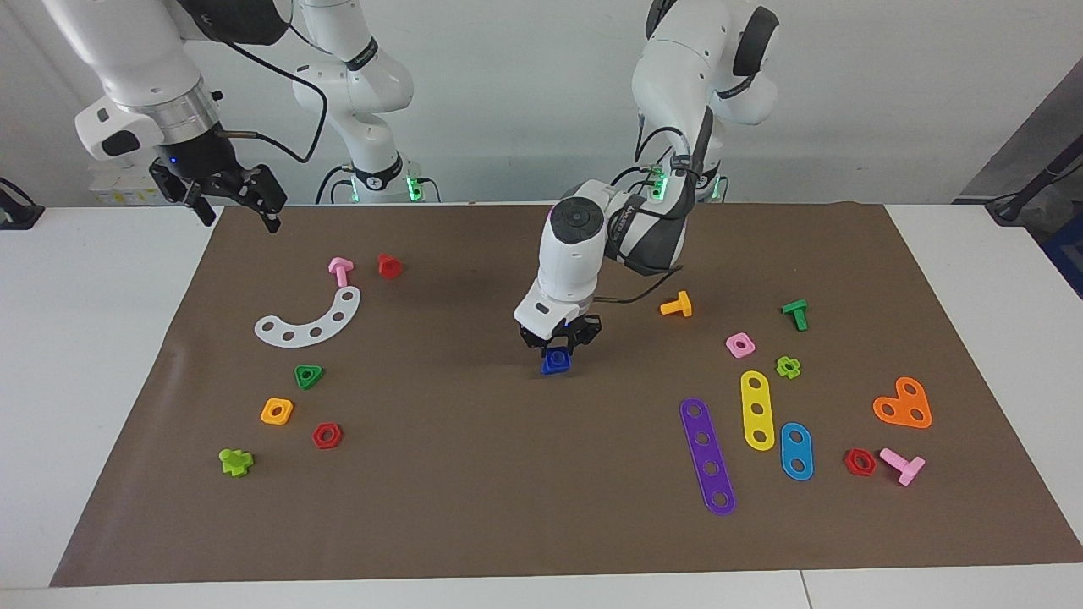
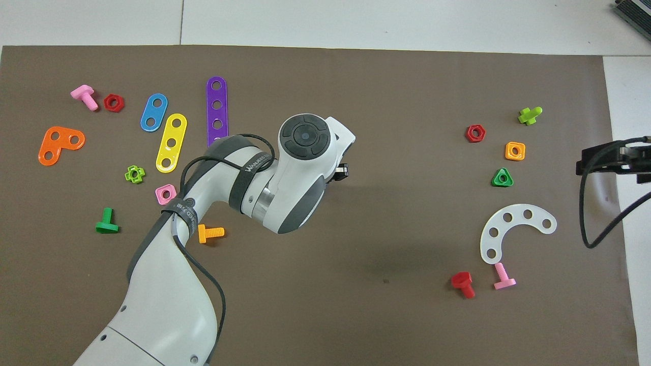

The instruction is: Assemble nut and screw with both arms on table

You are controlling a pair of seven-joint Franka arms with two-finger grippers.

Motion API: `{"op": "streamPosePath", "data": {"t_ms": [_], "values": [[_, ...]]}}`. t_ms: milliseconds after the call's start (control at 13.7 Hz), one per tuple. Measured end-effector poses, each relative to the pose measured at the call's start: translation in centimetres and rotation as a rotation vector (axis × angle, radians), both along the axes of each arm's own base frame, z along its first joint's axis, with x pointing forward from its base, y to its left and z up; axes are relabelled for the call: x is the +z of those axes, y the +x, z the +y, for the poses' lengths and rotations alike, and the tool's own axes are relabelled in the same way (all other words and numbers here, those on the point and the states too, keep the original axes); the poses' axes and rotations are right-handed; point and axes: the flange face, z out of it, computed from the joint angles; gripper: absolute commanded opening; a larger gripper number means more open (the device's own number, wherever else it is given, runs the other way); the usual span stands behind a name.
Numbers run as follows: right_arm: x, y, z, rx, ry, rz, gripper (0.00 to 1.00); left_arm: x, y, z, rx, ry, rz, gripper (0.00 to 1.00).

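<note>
My left gripper point(image 1: 557, 348) hangs low over the middle of the brown mat point(image 1: 474, 474) on the table point(image 1: 93, 355), shut on a small dark blue square piece with a round hole, the nut point(image 1: 555, 361). The piece sits at or just above the mat. I cannot make out the screw as a separate part. From overhead the left wrist covers the nut, and only a black bit of the left gripper point(image 2: 342, 172) shows. My right gripper point(image 1: 239, 211) waits open and empty, raised over the mat's edge at the right arm's end, also seen as the right gripper point(image 2: 585, 162) from overhead.
Toward the right arm's end lie a white curved strip point(image 1: 311, 320), pink screw point(image 1: 340, 270), red screw point(image 1: 389, 265), green triangular nut point(image 1: 309, 375), orange nut point(image 1: 277, 411) and red nut point(image 1: 327, 436). Toward the left arm's end lie an orange screw point(image 1: 677, 304), pink nut point(image 1: 739, 344) and purple strip point(image 1: 707, 455).
</note>
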Motion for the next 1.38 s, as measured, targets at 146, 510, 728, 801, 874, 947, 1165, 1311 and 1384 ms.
{"op": "streamPosePath", "data": {"t_ms": [146,510,728,801,874,947,1165,1311,1384], "values": [[0.0,0.0,0.0,0.000,0.000,0.000,1.00,0.2,0.0,0.0,0.007,-0.004,0.014,0.30],[0.0,0.0,0.0,0.000,0.000,0.000,1.00,0.4,-0.1,-0.1,0.016,-0.011,0.033,0.30],[0.0,0.0,0.0,0.000,0.000,0.000,1.00,0.4,-0.1,-0.1,0.020,-0.011,0.033,0.31],[0.0,0.0,0.0,0.000,0.000,0.000,1.00,0.4,-0.1,-0.1,0.021,-0.011,0.033,0.31],[0.0,0.0,0.0,0.000,0.000,0.000,1.00,0.4,-0.1,-0.1,0.025,-0.011,0.033,0.31],[0.0,0.0,0.0,0.000,0.000,0.000,1.00,0.4,-0.1,-0.1,0.036,-0.012,0.033,0.31],[0.0,0.0,0.0,0.000,0.000,0.000,1.00,1.2,0.3,-0.3,0.083,-0.022,0.022,0.30],[0.0,0.0,0.0,0.000,0.000,0.000,1.00,1.4,0.4,-0.4,0.095,-0.024,0.020,0.30],[0.0,0.0,0.0,0.000,0.000,0.000,1.00,1.3,0.3,-0.3,0.096,-0.020,0.025,0.30]]}}
